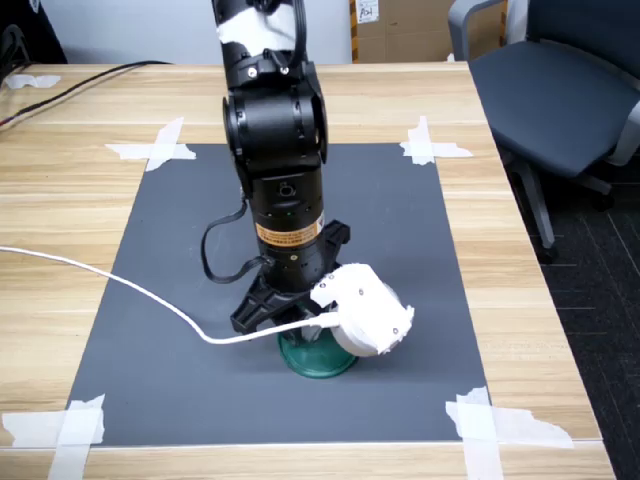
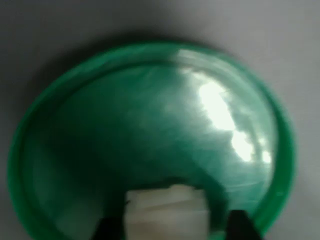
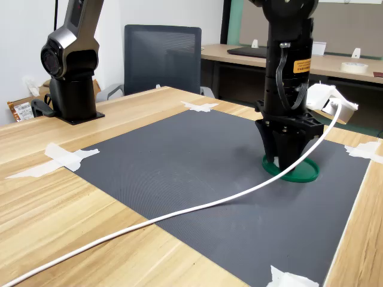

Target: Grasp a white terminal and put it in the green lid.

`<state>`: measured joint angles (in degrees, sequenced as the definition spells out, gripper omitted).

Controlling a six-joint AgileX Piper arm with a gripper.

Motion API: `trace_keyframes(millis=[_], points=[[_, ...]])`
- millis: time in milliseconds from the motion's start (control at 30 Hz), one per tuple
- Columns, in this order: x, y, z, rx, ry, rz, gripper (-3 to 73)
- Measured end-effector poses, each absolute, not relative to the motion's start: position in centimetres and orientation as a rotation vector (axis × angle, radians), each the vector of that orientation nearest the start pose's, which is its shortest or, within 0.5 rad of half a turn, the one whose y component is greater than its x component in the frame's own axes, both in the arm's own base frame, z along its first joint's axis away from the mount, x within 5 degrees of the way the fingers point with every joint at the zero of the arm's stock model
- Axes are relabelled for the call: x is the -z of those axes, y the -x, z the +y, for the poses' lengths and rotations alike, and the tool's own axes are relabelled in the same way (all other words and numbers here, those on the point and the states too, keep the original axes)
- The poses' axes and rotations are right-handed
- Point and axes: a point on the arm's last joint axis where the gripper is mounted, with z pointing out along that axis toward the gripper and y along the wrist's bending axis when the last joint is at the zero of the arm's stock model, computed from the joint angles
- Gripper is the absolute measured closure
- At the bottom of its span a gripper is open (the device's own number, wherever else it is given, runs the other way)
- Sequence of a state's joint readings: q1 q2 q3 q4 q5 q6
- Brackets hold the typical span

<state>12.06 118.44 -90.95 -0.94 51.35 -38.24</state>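
In the wrist view the white terminal [image 2: 167, 210] sat nearest the lens, at about six o'clock on the green lid [image 2: 150, 130], with a dark finger [image 2: 111, 229] close on either side. Whether the jaws were clamping the terminal or just flanking it could not be told, nor whether the block touched the lid's floor.

In the first exterior view the gripper [image 1: 290, 320] stood straight down over the lid [image 1: 318, 358], hiding most of it, and the white-wrapped camera head [image 1: 365, 308] covered its two-o'clock edge. A white cable [image 1: 120, 285] trailed off toward nine o'clock across the dark mat [image 1: 180, 380]. Tape strips [image 1: 155, 148] held the mat's corners to the wooden table [image 1: 60, 200]. An office chair [image 1: 560, 90] stood beyond the table at two o'clock.
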Motion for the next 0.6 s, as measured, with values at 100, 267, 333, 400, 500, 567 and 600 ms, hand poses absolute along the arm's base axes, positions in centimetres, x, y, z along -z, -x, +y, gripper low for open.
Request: trace_keyframes(millis=[100,267,333,400,500,567,600], points=[[-20.0,-42.5,9.0,0.117,1.187,2.561,18.7],[-22.1,-42.2,9.0,0.119,1.143,2.505,17.8],[-23.6,-41.8,9.0,0.125,1.118,2.478,17.8],[-25.4,-41.1,8.8,0.124,1.077,2.445,18.8],[-28.3,-39.5,8.4,0.135,0.998,2.373,26.1],[-30.2,-38.2,8.0,0.142,0.939,2.313,34.0],[-31.0,-37.6,7.8,0.143,0.914,2.288,37.7]])
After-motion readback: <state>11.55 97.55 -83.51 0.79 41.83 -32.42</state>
